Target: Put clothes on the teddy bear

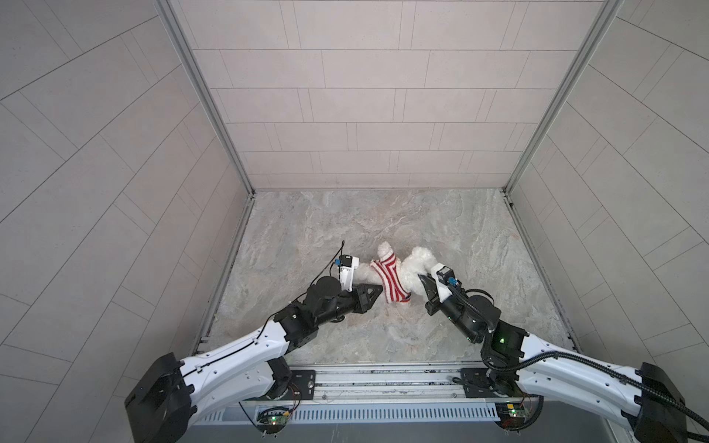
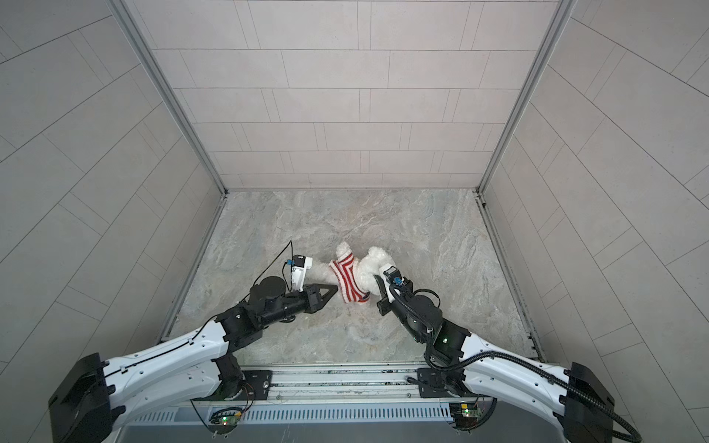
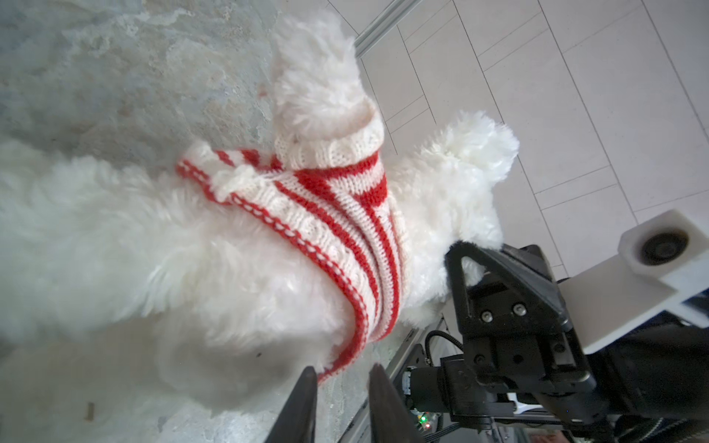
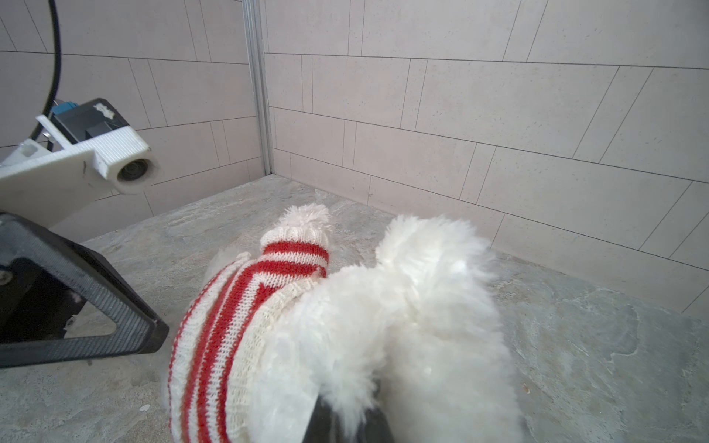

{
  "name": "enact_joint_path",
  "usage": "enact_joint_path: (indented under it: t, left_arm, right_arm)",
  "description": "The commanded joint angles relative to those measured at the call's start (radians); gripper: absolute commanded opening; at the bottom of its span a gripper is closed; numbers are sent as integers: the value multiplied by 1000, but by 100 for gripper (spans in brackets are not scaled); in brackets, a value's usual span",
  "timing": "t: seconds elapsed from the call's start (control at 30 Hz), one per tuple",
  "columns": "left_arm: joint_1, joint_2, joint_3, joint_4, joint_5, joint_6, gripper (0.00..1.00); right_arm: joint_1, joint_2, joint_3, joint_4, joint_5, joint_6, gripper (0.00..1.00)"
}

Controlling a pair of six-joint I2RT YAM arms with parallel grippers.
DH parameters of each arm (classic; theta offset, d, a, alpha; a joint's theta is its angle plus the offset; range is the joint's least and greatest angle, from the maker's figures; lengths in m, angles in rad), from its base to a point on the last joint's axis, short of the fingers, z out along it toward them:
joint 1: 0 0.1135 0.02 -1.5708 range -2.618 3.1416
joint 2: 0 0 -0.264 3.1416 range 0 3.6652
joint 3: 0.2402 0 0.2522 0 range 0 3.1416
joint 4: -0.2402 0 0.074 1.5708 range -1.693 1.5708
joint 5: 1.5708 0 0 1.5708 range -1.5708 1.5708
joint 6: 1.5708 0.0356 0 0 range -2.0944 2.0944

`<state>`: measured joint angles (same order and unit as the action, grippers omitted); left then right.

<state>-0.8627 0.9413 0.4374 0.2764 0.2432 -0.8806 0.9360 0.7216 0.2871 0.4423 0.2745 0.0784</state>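
The teddy bear (image 1: 416,261) (image 2: 374,259) lies on its side mid-floor, fluffy and white. A red-and-white striped sweater (image 1: 391,280) (image 2: 351,278) wraps its chest, and one paw pokes out of a white-cuffed sleeve. My left gripper (image 1: 380,290) (image 2: 335,288) is open at the sweater's lower hem; in the left wrist view the hem (image 3: 337,360) ends just at its fingertips (image 3: 309,387), with bare floor in the gap. My right gripper (image 1: 421,277) (image 4: 351,422) is shut on the bear's fur (image 4: 403,326) at the head end.
Tiled walls (image 1: 368,96) close in the marbled floor (image 1: 383,222) at the back and both sides. A metal rail (image 1: 383,379) runs along the front edge. Both arms reach to opposite ends of the bear, their wrist cameras about a bear's length from each other.
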Motion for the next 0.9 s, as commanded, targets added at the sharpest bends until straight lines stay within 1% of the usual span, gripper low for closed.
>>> enact_joint_path:
  t: [0.0,0.07,0.37,0.5,0.63,0.73,0.87]
  left_arm:
    - [-4,6,31,12,6,24,31]
    - [-4,20,39,20,14,27,31]
    - [-5,88,76,84,57,25,24]
    - [-4,103,79,86,61,23,18]
    - [-5,92,67,70,50,15,7]
    - [-5,64,49,28,25,17,0]
    - [-5,10,6,-15,-7,11,0]
  right_arm:
    - [6,-14,7,64,-25,-1,0]
    - [6,-14,9,68,-34,3,0]
    - [7,-3,8,76,-52,13,0]
    - [7,-1,9,77,-51,12,0]
    - [7,-7,8,71,-40,12,0]
    - [7,-16,9,60,-21,15,0]
    - [7,-33,6,47,1,16,0]
